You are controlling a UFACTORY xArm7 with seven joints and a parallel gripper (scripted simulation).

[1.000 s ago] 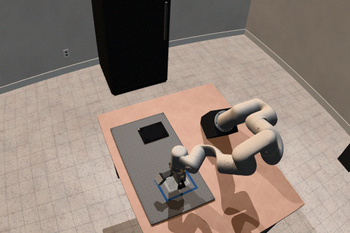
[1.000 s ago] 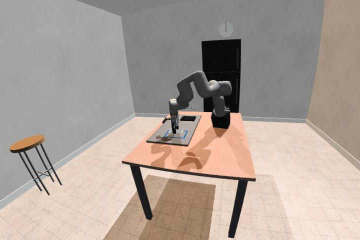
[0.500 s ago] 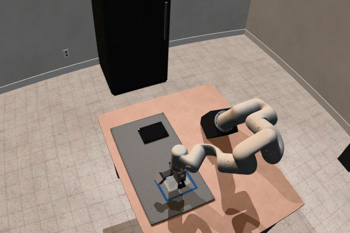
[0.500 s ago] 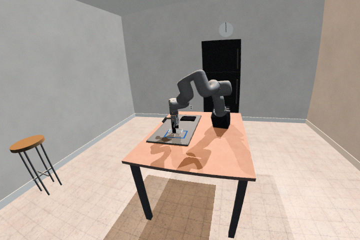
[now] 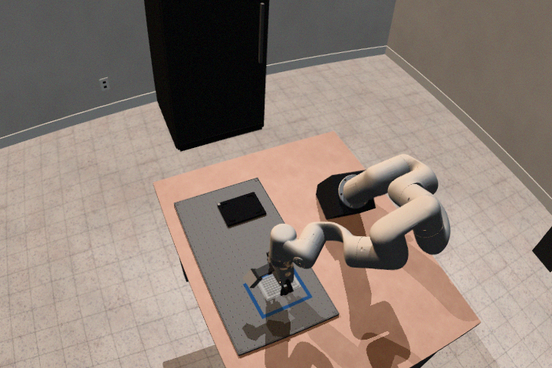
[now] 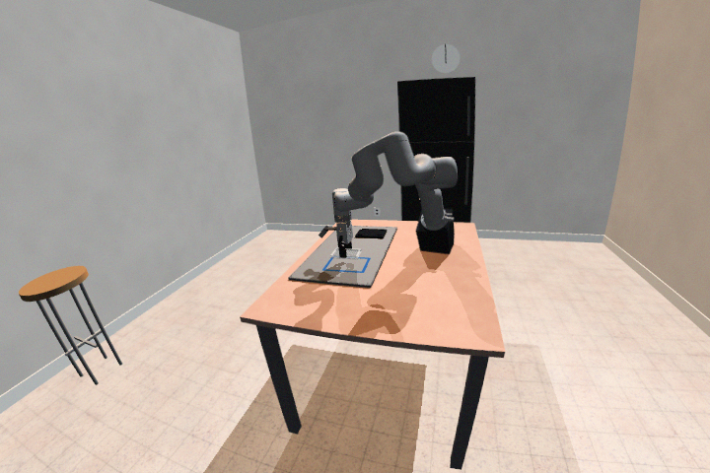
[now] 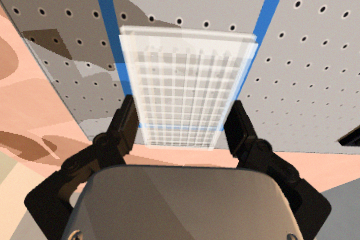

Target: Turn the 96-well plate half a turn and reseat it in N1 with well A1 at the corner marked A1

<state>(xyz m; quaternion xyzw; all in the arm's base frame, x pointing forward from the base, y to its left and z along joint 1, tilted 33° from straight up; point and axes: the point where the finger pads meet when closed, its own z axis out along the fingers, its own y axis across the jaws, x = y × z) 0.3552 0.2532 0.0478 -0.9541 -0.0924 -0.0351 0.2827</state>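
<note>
A: So where is the plate (image 7: 187,87) right now?

B: Off the nest (image 5: 241,208), which sits bare and dark at the far end of the deck (image 5: 207,242). The plate hangs over the blue taped spot B1 (image 5: 263,313), clamped between the jaws of the gripper (image 7: 184,131).

A: Clamped, not just straddled?

B: Clamped, I judge. The wrist view shows one black finger (image 7: 124,125) on each long side of the plate, pressed to its edges and standing wide because the plate fills the gap.

A: Why hold it by the long sides?

B: Probably because that is the narrower span, the only one the jaws can bridge. It also leaves the plate level, wells up.

A: And why over B1 instead of straight back to the nest?

B: My guess is the wrist cannot give a full half turn in one grasp, so the spot serves as a halfway stop: set down, regrip, turn the rest.

A: Is it resting on the deck?

B: Hard to say. Blue tape shows through the clear plate in the wrist view, and the plate seems slightly above the deck, but I cannot tell if it touches.

A: Can you see the cut corner?

B: No, too faint in any view.

A: And the arm (image 5: 389,217)?

B: It reaches across the counter (image 5: 372,303) from its base (image 5: 326,204).
</note>
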